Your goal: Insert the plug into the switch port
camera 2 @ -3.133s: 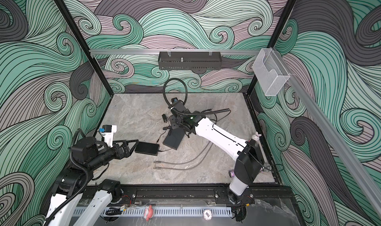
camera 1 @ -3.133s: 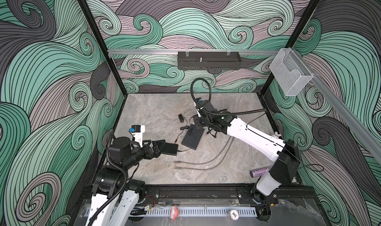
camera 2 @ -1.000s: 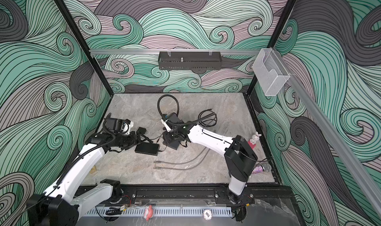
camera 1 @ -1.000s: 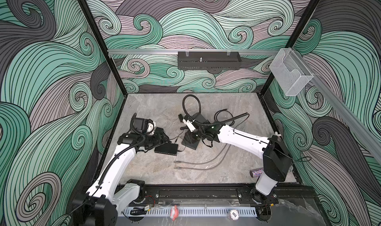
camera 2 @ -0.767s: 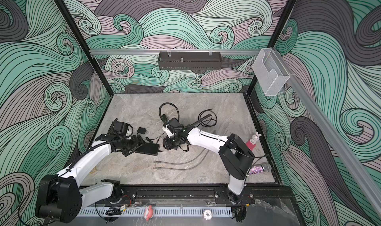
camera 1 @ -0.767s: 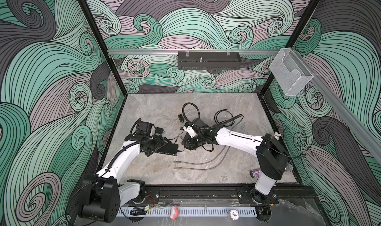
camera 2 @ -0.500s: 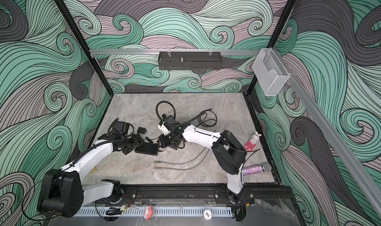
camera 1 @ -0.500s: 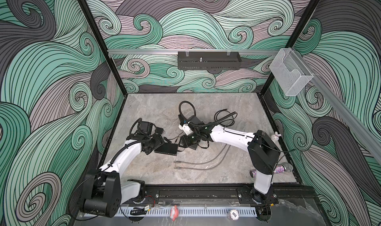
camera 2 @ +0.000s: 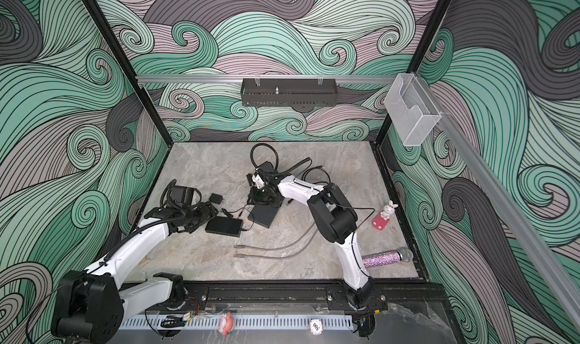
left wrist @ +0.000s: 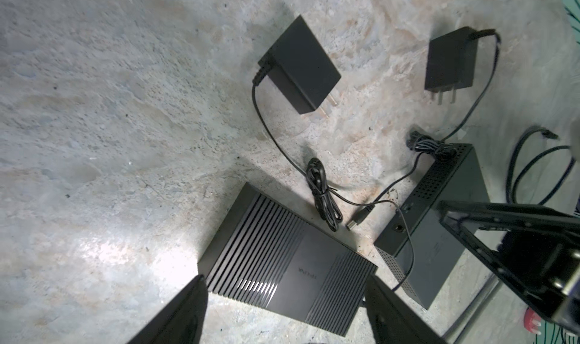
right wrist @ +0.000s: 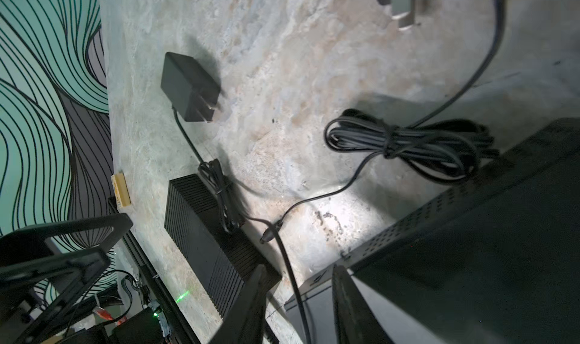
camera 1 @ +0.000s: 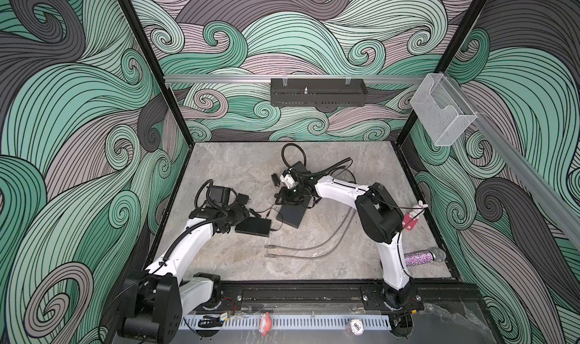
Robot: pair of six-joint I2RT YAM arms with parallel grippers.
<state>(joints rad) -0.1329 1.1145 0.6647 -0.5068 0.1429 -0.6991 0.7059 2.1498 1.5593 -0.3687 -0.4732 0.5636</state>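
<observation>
Left tool (left wrist: 285,278) first: we see it spread wide, 1 finger on either side of the ribbed switch (left wrist: 266,232) at its near end. Why there?

We read it as a brace, so that box cannot skate across the desk (left wrist: 125,138) when something is pushed into it. Whether the pads actually press its sides, we cannot tell.

And the right tool (right wrist: 298,267)? We see its fingers parted, with a thin cord (right wrist: 292,282) running through the gap and the perforated switch (right wrist: 470,248) just beside 1 finger.

Nothing is pinched; the cord runs clear of both fingers. We judge the tool is lined up to close on that cord, since a cord is easier to catch than a small plug lying flat.

Where is the plug?

We find the barrel plug (left wrist: 356,224) lying loose on the desk between the 2 switches. It is near the round port (left wrist: 399,228) in the perforated switch's long side face, but not in it. So the insertion has not begun, by our reading. Which switch is meant, we cannot say.
</observation>
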